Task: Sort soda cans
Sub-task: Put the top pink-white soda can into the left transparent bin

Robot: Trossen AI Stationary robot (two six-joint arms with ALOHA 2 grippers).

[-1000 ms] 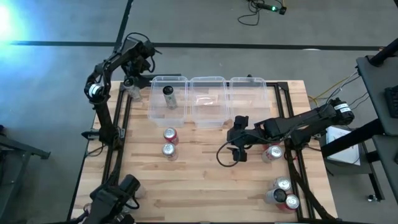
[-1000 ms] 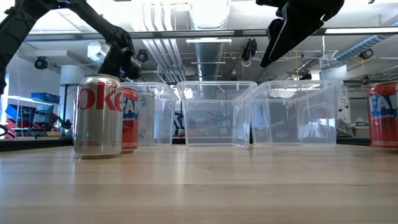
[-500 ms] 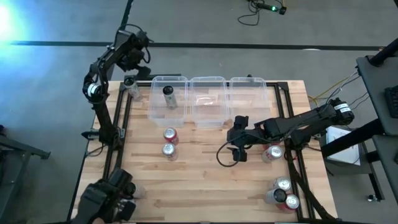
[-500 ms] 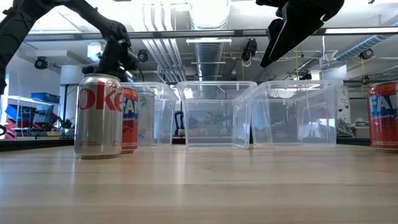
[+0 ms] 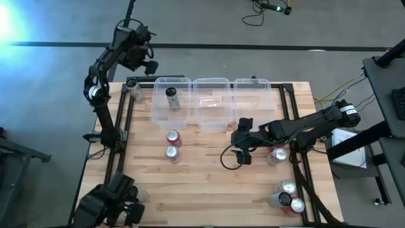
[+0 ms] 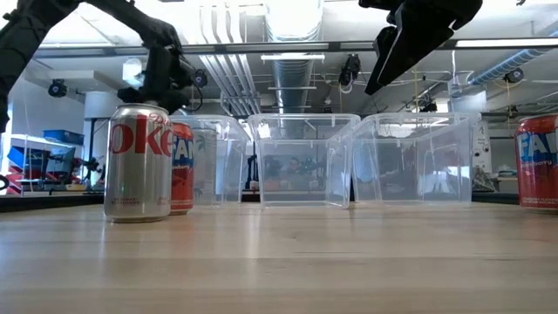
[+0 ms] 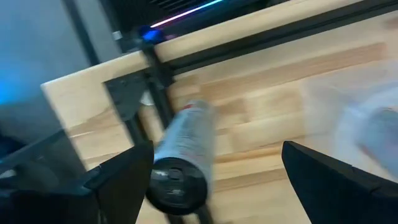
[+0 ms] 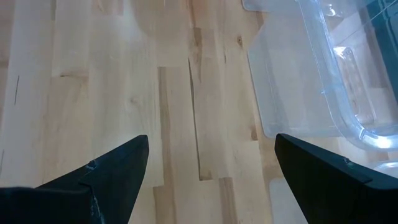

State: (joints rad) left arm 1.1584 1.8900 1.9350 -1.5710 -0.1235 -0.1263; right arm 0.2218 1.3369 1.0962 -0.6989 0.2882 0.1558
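I hold L gripper [image 5: 144, 56] spread, upper left past table edge, aiming at corner can [image 7: 181, 155]. R gripper [image 5: 243, 154] spread, parked mid-frame. One black can [image 5: 171, 99] binned; others loose.

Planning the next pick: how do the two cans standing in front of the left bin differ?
The red can stands nearer the left bin; the silver can stands nearer the table's front edge. In the low view the silver can, a Coke label, partly hides the red can. Both are upright with silver tops, close together.
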